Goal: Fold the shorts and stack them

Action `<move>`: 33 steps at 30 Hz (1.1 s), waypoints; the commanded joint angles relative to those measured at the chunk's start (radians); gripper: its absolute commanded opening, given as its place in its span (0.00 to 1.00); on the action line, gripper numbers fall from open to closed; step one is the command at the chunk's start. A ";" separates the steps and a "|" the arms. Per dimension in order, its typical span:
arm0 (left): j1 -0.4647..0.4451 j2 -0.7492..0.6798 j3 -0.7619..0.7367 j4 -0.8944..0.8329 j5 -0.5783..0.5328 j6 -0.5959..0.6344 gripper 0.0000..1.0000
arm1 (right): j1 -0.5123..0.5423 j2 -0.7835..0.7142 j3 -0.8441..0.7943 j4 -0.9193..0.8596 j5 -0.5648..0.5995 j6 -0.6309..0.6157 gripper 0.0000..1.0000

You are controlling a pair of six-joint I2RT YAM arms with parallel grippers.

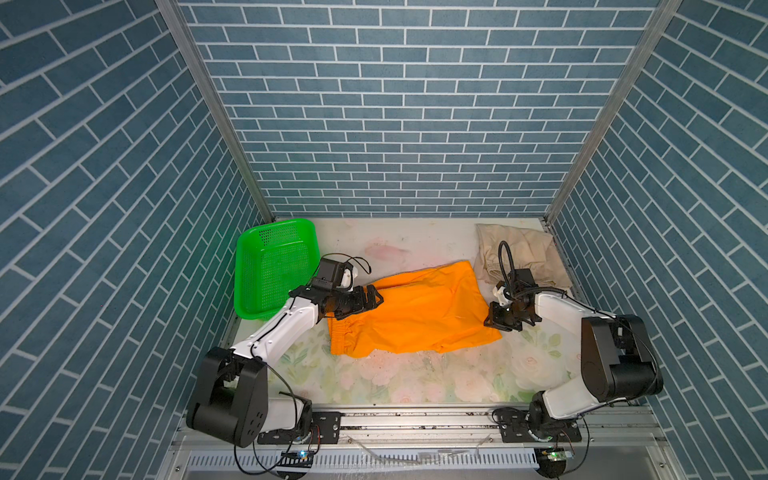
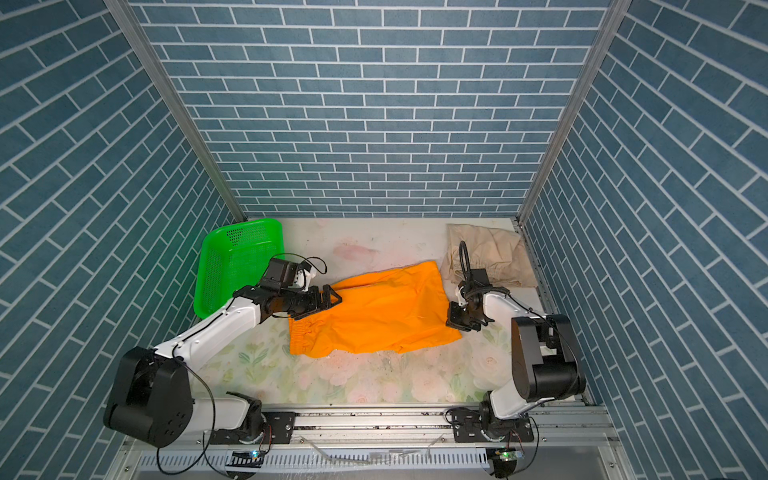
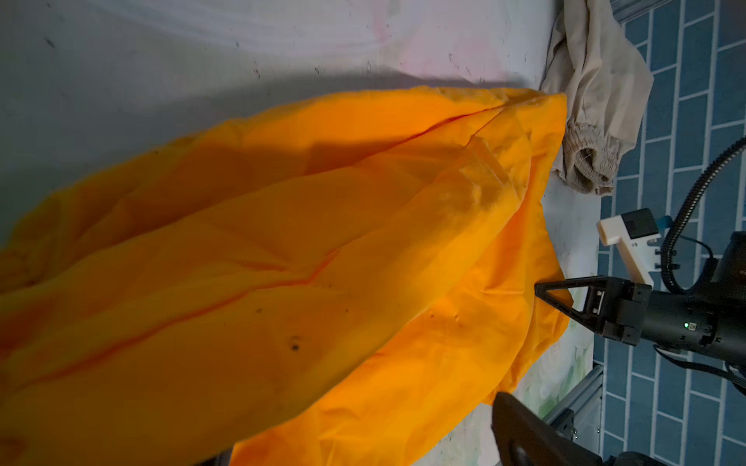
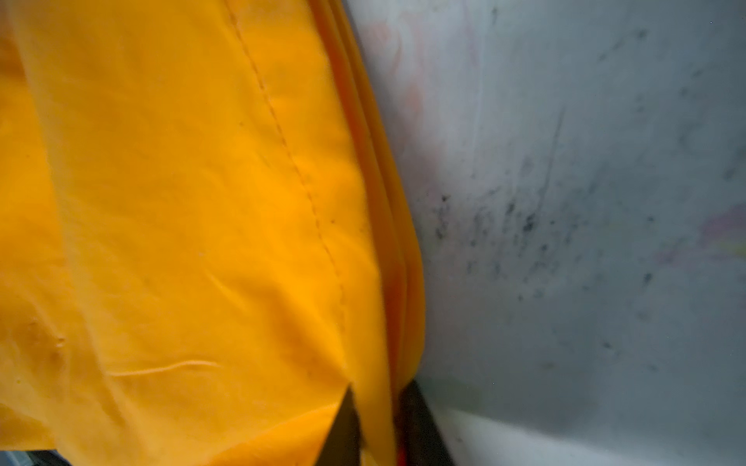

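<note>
Two shorts lie on the flowered table (image 1: 415, 386). The orange shorts (image 1: 419, 316) are spread out just beside the green basket (image 1: 266, 266), with their gathered waistband end nearest it and the leg hems farthest from it. The beige shorts (image 1: 523, 249) lie folded well apart from the basket, past the far end of the orange pair.

The left gripper (image 1: 372, 297) hangs between the basket and the orange shorts, over the waistband end. Its jaws are spread wide and grip nothing. Whether a fingertip brushes the cloth is hard to say from above.

The right gripper (image 1: 493, 321) is at the hem corner farthest from the basket, with its jaws closed on the orange shorts. In the right wrist view, layered orange cloth is pinched between the two black fingers (image 4: 347, 423).
</note>
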 commanded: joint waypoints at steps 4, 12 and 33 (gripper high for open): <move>0.100 0.042 -0.031 0.094 -0.011 0.056 1.00 | -0.027 -0.072 -0.001 -0.019 0.032 0.034 0.00; 0.154 0.080 -0.122 0.146 0.011 0.038 1.00 | -0.070 -0.133 -0.057 -0.066 0.059 0.080 0.21; 0.210 -0.301 0.314 -0.497 -0.301 0.187 1.00 | 0.341 -0.261 0.101 -0.023 0.201 0.024 0.65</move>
